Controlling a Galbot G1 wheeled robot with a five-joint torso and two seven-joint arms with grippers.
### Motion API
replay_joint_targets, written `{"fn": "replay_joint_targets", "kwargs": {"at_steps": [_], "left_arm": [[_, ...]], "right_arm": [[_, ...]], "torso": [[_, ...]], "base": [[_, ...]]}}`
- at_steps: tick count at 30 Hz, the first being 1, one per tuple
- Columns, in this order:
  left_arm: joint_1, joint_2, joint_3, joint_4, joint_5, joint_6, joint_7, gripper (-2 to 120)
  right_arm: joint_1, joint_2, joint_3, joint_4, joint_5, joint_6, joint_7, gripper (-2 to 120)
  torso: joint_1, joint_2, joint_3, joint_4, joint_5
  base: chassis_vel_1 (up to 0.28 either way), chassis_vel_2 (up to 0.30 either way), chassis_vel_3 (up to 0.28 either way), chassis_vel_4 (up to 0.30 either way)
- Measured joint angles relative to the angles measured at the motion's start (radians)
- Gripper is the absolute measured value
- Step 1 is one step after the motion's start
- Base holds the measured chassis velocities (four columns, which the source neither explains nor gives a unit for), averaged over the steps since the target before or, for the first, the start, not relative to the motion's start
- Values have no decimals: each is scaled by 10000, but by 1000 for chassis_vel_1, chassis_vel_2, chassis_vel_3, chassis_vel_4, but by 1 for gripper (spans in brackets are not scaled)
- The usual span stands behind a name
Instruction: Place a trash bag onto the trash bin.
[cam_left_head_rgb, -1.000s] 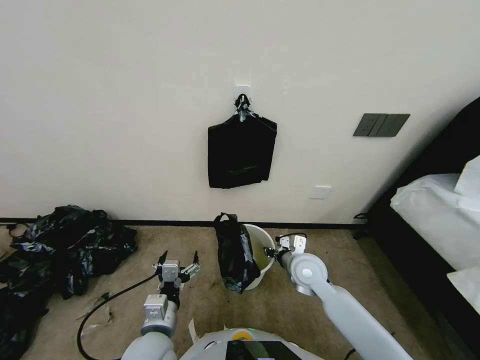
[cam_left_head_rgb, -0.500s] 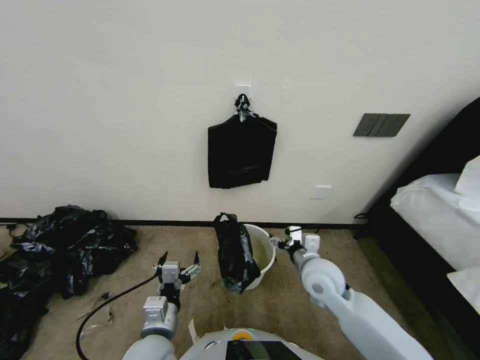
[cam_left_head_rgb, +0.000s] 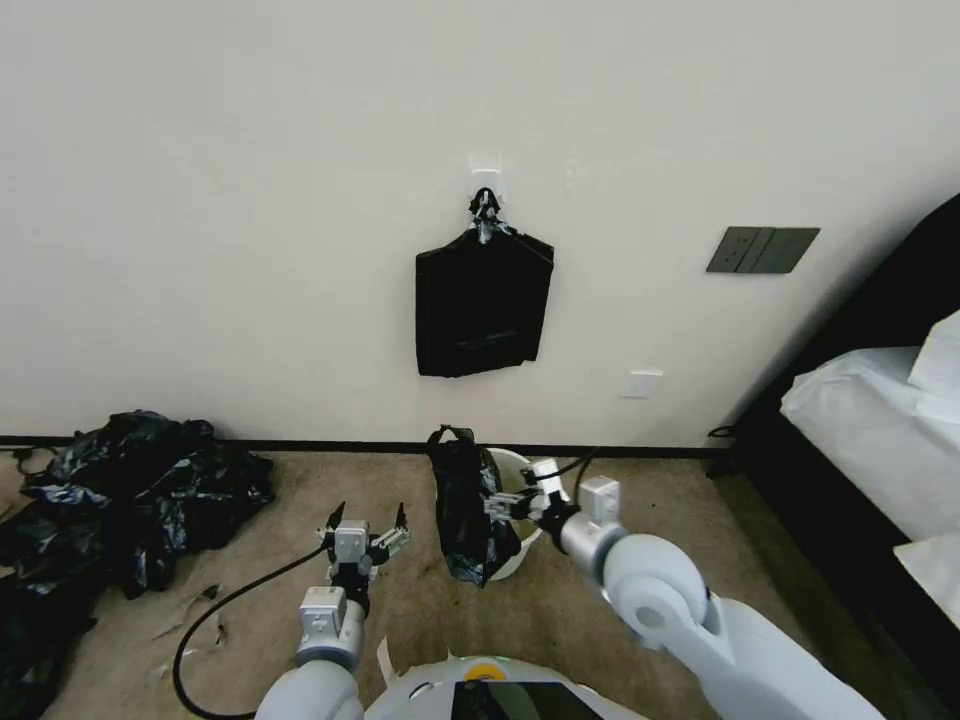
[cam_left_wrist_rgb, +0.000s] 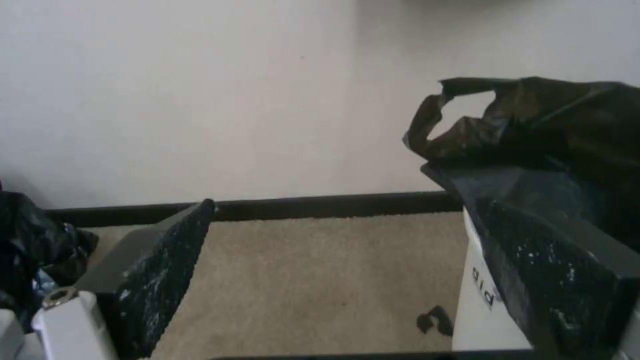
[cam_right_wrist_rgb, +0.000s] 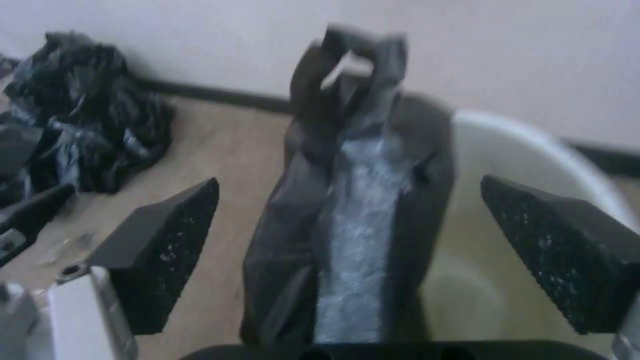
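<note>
Both end effectors are gaping, empty; right end effector (cam_left_head_rgb: 515, 497) has swung over trash bin (cam_left_head_rgb: 527, 468) toward draped trash bag (cam_left_head_rgb: 468, 515); left end effector (cam_left_head_rgb: 366, 518) is waiting beside.

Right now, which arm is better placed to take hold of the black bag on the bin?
The right. The right gripper is open at the trash bag draped over the trash bin rim, fingers either side. The left gripper, also open, hovers apart, over the carpet.
</note>
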Motion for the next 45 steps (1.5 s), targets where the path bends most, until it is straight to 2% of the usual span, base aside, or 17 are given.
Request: {"fn": "replay_joint_targets", "kwargs": {"at_steps": [2, 5, 6, 10, 11, 13, 14, 15, 16, 18, 20, 22, 25, 35, 40, 45], "left_arm": [[-23, 23, 10, 30, -6, 6, 7, 100], [-153, 51, 110, 123, -52, 54, 26, 100], [-153, 51, 110, 123, -52, 54, 26, 100], [-370, 48, 264, 194, -145, 166, 39, 100], [-370, 48, 264, 194, -145, 166, 39, 100], [-549, 79, 380, 249, -318, 308, 52, 100], [-570, 84, 392, 262, -329, 319, 57, 100], [-700, 116, 458, 363, -387, 377, 90, 100], [-727, 123, 466, 387, -401, 383, 100, 100], [-754, 134, 471, 408, -417, 386, 110, 100], [-798, 150, 489, 451, -451, 407, 140, 100], [-812, 153, 500, 471, -460, 411, 150, 100], [-891, 155, 589, 587, -505, 424, 182, 100], [-1303, 230, 1247, 917, -686, 670, 198, 100], [-1969, 302, 1955, 1474, -816, 946, 163, 100], [-2390, 250, 2219, 1827, -1195, 1164, 34, 100]], "right_arm": [[145, 85, -83, -177, 282, -84, 88, 96], [437, 251, -290, -518, 1084, -296, 493, 82], [437, 251, -290, -518, 1084, -296, 493, 82], [563, 244, -380, -658, 1262, -325, 773, 65], [563, 244, -380, -658, 1262, -325, 773, 65], [569, 130, -406, -687, 1265, -329, 837, 53], [569, 118, -416, -696, 1265, -329, 853, 53], [618, 93, -512, -824, 1263, -321, 1034, 39], [642, 104, -528, -882, 1261, -316, 1090, 34], [666, 118, -543, -935, 1258, -308, 1156, 32], [696, 140, -575, -1005, 1254, -290, 1265, 20], [699, 144, -580, -1014, 1252, -283, 1296, 17], [714, 155, -580, -1012, 1259, -219, 1424, 2], [672, 63, -510, -514, 1559, -38, 1824, 0], [905, 92, -649, -446, 1760, -40, 1949, 0], [1089, 171, -797, -547, 1817, -47, 2014, 0]], "torso": [[0, 0, 0, 0, 0], [1, 0, 0, -1, -1], [1, 0, 0, -1, -1], [1, 0, 0, -2, -1], [1, 0, 0, -2, -1], [1, 0, 0, -3, -2], [1, 0, 0, -4, -1], [1, 0, 0, -2, -1], [1, 0, 0, -2, -1], [1, 0, 0, -3, -1], [1, 0, 0, -2, 0], [1, 0, 0, -2, -1], [1, 0, 0, -2, -1], [1, 0, 0, -2, -1], [1, 0, 0, -3, -1], [1, 0, 0, -1, -1]], "base": [[0, 0, 0, 0], [0, 0, 0, 0], [0, 0, 0, 0], [0, 0, 0, 0], [0, 0, 0, 0], [0, 0, 0, 0], [0, 0, 0, 0], [0, 0, 0, 0], [0, 0, 0, 0], [0, 0, 0, 0], [0, 0, 0, 0], [0, 0, 0, 0], [0, 0, 0, 0], [0, 0, 0, 0], [0, 0, 0, 0], [0, 0, 0, 0]]}}
